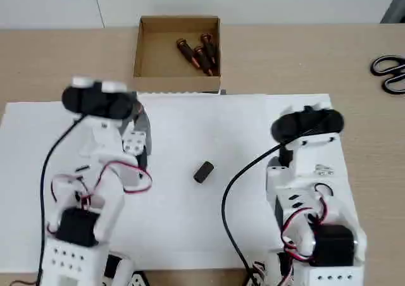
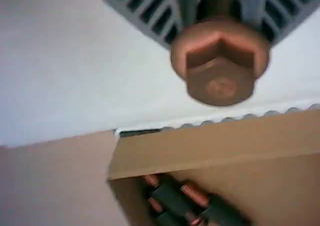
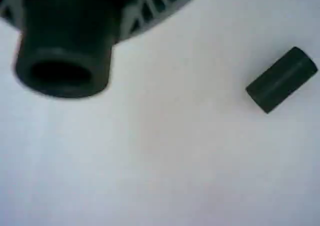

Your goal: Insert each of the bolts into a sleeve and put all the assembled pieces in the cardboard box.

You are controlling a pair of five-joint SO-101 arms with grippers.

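Bolt (image 2: pixel 220 68) clamped in left gripper (image 2: pixel 220 1), sleeve (image 3: pixel 62 61) held by right gripper (image 3: pixel 75 6) — second sleeve (image 3: pixel 282 79) lying apart

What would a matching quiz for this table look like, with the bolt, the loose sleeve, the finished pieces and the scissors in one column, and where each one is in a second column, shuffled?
Things
1. bolt
2. loose sleeve
3. finished pieces
4. scissors

Places
A. inside the cardboard box
B. on the bare table, off the paper
C. gripped in the left end effector
D. lying on the white sheet

Pairs: 1-C, 2-D, 3-A, 4-B
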